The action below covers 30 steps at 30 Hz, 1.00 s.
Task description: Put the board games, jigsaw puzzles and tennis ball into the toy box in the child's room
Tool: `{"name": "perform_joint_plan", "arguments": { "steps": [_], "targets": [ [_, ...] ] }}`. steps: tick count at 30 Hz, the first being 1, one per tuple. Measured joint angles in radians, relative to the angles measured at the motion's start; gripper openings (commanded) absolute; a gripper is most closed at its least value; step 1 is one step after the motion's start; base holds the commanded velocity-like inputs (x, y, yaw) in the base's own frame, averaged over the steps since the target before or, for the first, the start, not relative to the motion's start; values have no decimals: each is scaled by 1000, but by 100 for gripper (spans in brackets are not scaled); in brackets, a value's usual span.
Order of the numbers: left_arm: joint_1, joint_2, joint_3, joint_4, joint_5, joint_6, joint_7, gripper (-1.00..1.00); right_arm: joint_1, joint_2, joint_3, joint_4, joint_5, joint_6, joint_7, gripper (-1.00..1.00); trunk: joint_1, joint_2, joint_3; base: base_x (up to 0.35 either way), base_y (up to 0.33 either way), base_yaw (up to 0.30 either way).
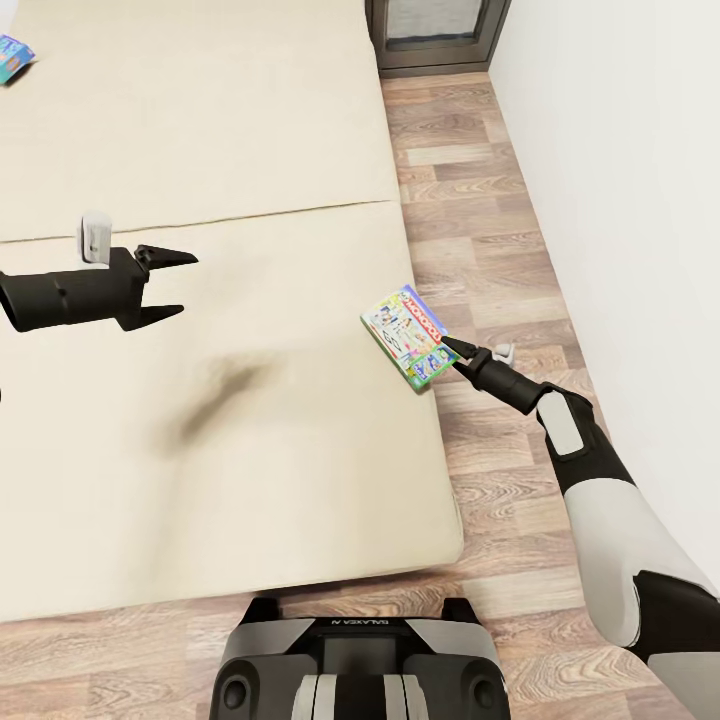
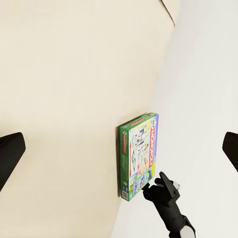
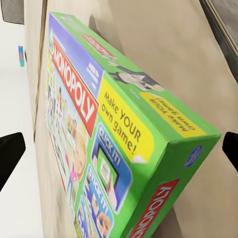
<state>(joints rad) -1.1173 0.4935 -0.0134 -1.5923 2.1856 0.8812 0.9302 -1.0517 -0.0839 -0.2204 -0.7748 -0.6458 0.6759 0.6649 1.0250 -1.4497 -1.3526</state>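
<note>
Far left, at the upper corner of the head view: a second board game (image 1: pixel 12 58), blue-faced, lying on the bed (image 1: pixel 200 130) and cut off by the frame edge. Left of centre: left gripper (image 1: pixel 174 285), black, hanging over the beige mattress with its two fingers spread apart and nothing between them; a dark shadow lies on the mattress below it. Centre right: Monopoly board game (image 1: pixel 405 335), a green box with a red title band, at the right-hand edge of the bed, tilted so one corner overhangs the wood-plank floor (image 1: pixel 480 180); the left wrist view shows the same box (image 2: pixel 139 153) lying on the mattress, and the right wrist view shows its printed face and side close up (image 3: pixel 104 134). Right: right gripper (image 1: pixel 452 347), fingertips at the box's near corner and touching it; whether the fingers are pinching the box cannot be told. Far right: white wall (image 1: pixel 620 200). Top centre: grey frame with a glass panel.
</note>
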Motion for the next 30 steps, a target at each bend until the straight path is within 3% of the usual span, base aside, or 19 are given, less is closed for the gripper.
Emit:
{"name": "perform_joint_plan", "arguments": {
  "steps": [30],
  "targets": [
    [0,0,0,0,0,0,0,100,0,3,1,1,1,-1,-2,100,0,0,0,0,0,0]
  ]
}}
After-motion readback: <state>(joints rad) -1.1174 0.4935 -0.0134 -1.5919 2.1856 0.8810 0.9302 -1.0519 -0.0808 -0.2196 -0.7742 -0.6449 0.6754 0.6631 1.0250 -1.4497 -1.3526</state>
